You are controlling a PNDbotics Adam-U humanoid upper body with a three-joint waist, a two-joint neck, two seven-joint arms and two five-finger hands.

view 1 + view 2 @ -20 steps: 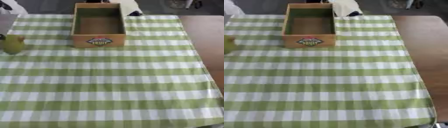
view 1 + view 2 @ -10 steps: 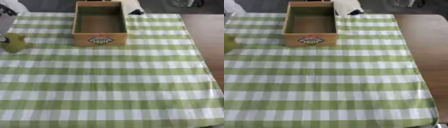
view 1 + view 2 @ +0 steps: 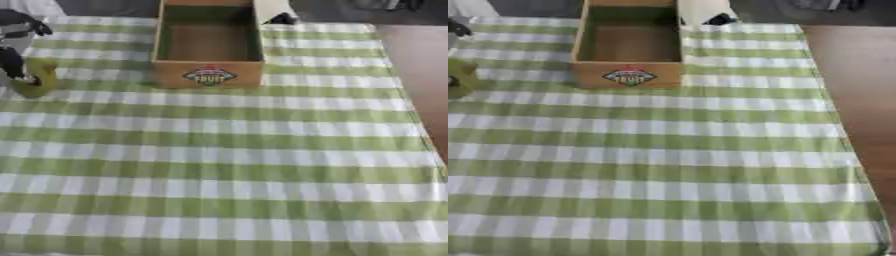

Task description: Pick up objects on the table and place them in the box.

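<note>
Olive-green object (image 3: 39, 77) sits at the frame's left edge; my left hand (image 3: 17, 37) has its fingers open beside it, I think, ready to grip and lift it toward the box (image 3: 208, 75) at upper centre.

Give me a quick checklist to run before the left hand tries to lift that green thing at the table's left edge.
1. Left hand at the green object: ok, its dark fingers come down right beside it.
2. Fingers closed round it: not yet, they are still open.
3. Object standing on the checked cloth: ok.
4. Box open with nothing inside: ok, bare bottom shows.
5. Way from object to box free: ok, only cloth between.
6. Right hand out of the way: ok, it shows behind the box in both views.
</note>
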